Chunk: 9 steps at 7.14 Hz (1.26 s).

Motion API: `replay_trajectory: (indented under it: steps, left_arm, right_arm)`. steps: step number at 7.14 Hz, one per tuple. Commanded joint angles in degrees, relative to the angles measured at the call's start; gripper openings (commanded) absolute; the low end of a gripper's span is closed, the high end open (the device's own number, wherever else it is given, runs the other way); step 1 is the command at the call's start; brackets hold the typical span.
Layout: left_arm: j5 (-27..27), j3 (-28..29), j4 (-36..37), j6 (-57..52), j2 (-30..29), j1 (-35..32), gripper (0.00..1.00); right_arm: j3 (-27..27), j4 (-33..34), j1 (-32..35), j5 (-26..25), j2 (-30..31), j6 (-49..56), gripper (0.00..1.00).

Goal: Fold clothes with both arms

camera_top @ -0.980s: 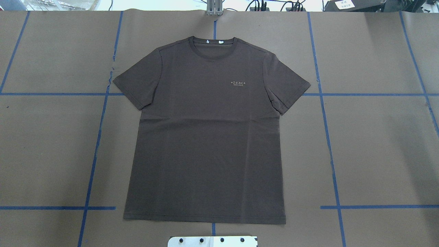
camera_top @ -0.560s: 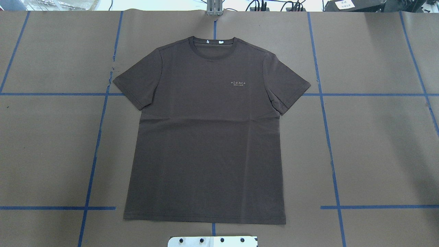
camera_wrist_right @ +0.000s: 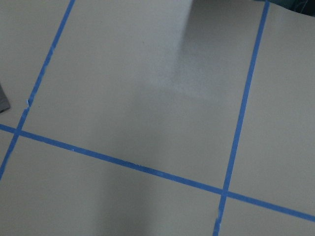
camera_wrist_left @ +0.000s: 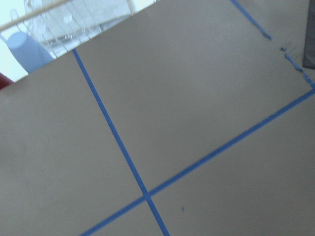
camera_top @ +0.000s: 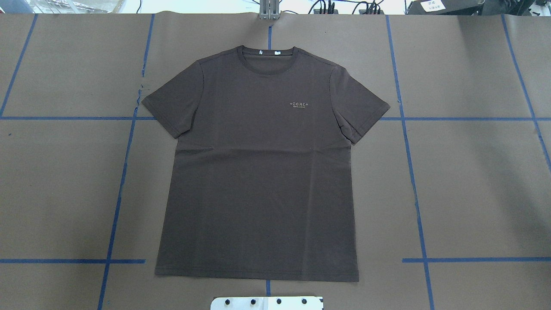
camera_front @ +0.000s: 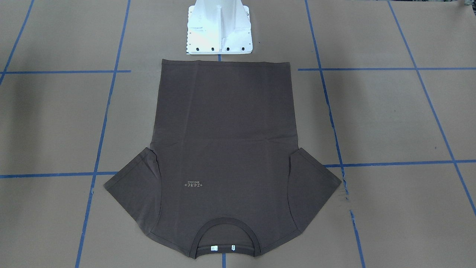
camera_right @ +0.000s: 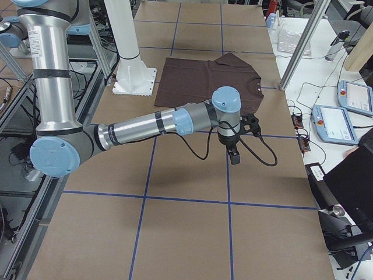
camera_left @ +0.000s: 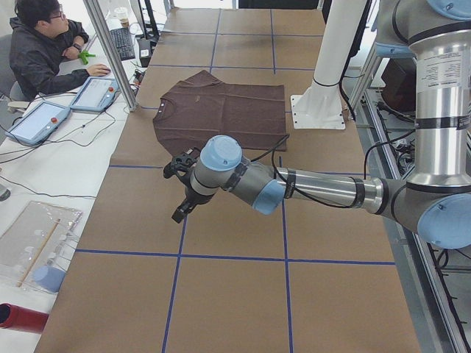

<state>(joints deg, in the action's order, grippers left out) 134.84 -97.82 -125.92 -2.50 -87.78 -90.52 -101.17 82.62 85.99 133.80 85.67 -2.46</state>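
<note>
— What are you working over?
— A broad surface (camera_top: 473, 181) papered in brown, squared off by blue tape lines (camera_top: 413, 185). The light on it is bright and even.
— And beyond its far edge?
— A white desk (camera_left: 44, 173) runs along it, behind slanted aluminium posts (camera_left: 110, 51). A person in a dark jacket (camera_left: 40, 55) sits there near a keyboard (camera_left: 121, 44). I see two pale-framed tablets (camera_left: 35, 121) lying close by, with cables trailing across the desk.

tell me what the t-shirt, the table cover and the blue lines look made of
T-shirt: likely soft knit cotton, matte dark brown; it lies limp with faint creases.
Table cover: seems brown kraft paper, dull and matte.
Blue lines: probably painter's tape, thin strips, frayed in one spot.
</note>
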Motion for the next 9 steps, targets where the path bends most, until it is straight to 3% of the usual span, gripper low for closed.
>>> replay_trajectory:
  steps: [1, 3, 4, 5, 6, 8, 9]
  left_arm:
    - [0.07, 3.60, -7.14, 6.71, -2.84, 0.60, 1.00]
    - [0.07, 3.69, -7.59, 6.72, -2.93, 0.78, 1.00]
    - [0.16, 3.61, -7.68, 6.72, -2.93, 0.87, 1.00]
    - [0.16, 3.61, -7.68, 6.72, -2.84, 0.87, 1.00]
    - [0.07, 3.69, -8.03, 6.72, -2.84, 0.87, 1.00]
    - [0.16, 3.69, -8.03, 6.72, -2.84, 0.96, 1.00]
    - [0.16, 3.69, -8.03, 6.72, -2.84, 0.96, 1.00]
  right_arm:
    - [5.78, -13.58, -7.28, -0.64, -4.60, -17.25, 1.00]
    - [5.72, -24.12, -18.17, -9.21, -6.48, -41.64, 0.99]
    - [5.28, -25.65, -24.06, -15.18, -8.75, -52.54, 0.86]
    - [5.37, -25.67, -31.95, -24.37, -10.07, -61.17, 0.73]
    - [6.32, -25.58, -36.90, -30.64, -11.57, -63.35, 0.70]
    - [9.05, -25.67, -41.23, -34.29, -12.89, -65.21, 0.67]
    - [12.89, -25.75, -41.51, -35.53, -15.77, -65.22, 0.66]
